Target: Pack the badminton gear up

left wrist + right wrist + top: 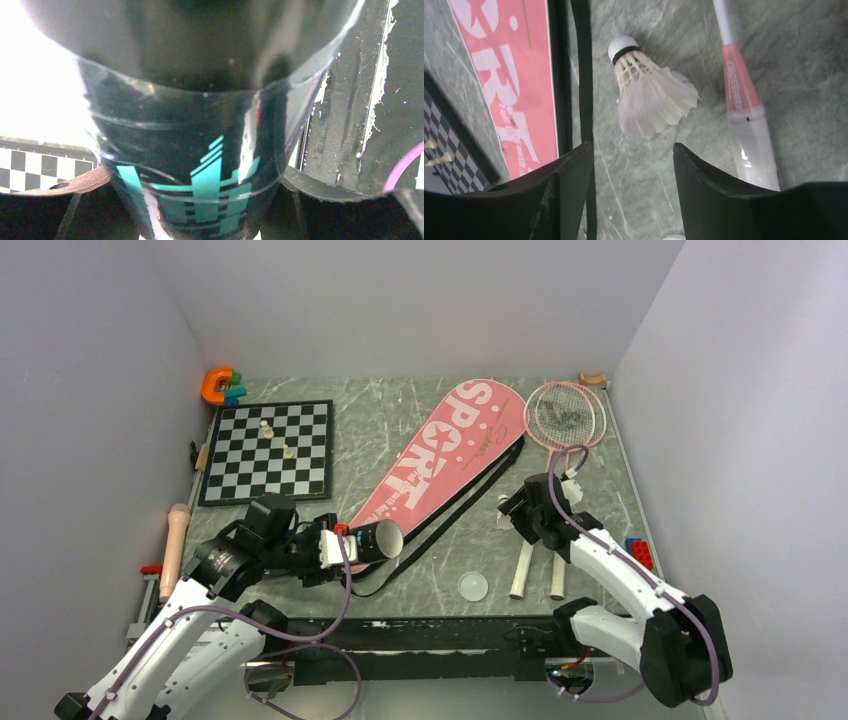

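Note:
My left gripper (343, 544) is shut on the long black tube (374, 540), held raised with its open mouth facing right; the tube (200, 150) fills the left wrist view. The pink "SPORT" bag (450, 450) lies flat in the middle with its black strap (584, 75) beside it. Two pink-framed rackets (565, 415) lie at the right, white handles (522, 570) towards me. My right gripper (527, 512) is open just above one white shuttlecock (649, 95), which lies between the strap and a racket handle (746, 135). Other shuttlecocks are out of view.
The chessboard (267, 450) with small pieces lies at the back left, the orange U-shaped toy (218, 385) behind it. A clear round lid (472, 586) lies near the front edge. Red and blue bricks (640, 552) sit at the right, a pale rod (175, 550) at the left.

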`<state>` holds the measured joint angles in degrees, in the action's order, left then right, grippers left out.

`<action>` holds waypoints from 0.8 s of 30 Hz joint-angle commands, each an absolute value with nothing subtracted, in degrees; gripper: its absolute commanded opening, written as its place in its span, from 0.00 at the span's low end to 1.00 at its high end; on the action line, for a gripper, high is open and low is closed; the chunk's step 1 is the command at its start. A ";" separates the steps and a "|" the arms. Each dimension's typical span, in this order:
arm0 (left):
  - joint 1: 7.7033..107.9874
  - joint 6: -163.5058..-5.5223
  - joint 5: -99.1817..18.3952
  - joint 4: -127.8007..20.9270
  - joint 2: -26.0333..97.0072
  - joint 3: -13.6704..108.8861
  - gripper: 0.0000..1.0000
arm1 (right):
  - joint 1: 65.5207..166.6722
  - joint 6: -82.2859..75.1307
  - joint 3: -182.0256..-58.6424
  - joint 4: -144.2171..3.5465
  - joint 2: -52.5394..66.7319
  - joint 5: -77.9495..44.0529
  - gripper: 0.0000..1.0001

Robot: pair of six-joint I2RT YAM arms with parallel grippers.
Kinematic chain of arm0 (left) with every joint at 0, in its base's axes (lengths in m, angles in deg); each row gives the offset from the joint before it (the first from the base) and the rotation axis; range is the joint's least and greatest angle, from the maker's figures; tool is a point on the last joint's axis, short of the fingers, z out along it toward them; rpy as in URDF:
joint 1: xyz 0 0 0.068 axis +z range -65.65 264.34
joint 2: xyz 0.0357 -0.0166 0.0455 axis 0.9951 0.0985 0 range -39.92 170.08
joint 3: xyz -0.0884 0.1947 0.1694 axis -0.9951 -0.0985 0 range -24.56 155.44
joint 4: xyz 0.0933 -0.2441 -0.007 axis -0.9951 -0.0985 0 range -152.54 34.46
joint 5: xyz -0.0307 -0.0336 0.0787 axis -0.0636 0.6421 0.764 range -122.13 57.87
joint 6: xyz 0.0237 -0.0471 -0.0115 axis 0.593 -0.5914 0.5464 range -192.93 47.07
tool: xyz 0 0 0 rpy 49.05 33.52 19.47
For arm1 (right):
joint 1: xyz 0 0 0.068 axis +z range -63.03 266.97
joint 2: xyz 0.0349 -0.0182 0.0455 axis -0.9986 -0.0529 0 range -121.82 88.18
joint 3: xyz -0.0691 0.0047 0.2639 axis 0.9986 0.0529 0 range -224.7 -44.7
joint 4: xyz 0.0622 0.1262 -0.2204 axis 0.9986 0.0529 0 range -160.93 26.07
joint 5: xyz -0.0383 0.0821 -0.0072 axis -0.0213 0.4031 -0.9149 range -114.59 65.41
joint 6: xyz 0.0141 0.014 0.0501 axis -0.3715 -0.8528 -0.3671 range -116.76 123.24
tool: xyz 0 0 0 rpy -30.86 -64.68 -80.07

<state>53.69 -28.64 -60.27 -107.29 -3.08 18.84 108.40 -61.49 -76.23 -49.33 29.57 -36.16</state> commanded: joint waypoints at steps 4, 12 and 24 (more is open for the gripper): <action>53.92 -27.43 -60.57 -105.88 -3.99 20.00 0.00 | 105.09 -60.29 -76.33 -58.90 23.45 -34.54 0.58; 53.86 -27.52 -60.61 -105.80 -3.58 20.42 0.00 | 104.29 -58.82 -78.41 -60.52 19.08 -35.07 0.35; 53.89 -27.11 -60.44 -105.90 -3.31 20.00 0.00 | 104.97 -47.61 -82.23 -55.09 26.69 -33.69 0.00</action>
<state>53.69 -28.62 -59.70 -107.31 -3.06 18.84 104.58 -53.65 -78.96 -56.67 22.46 -35.03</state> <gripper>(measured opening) 0.701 0.012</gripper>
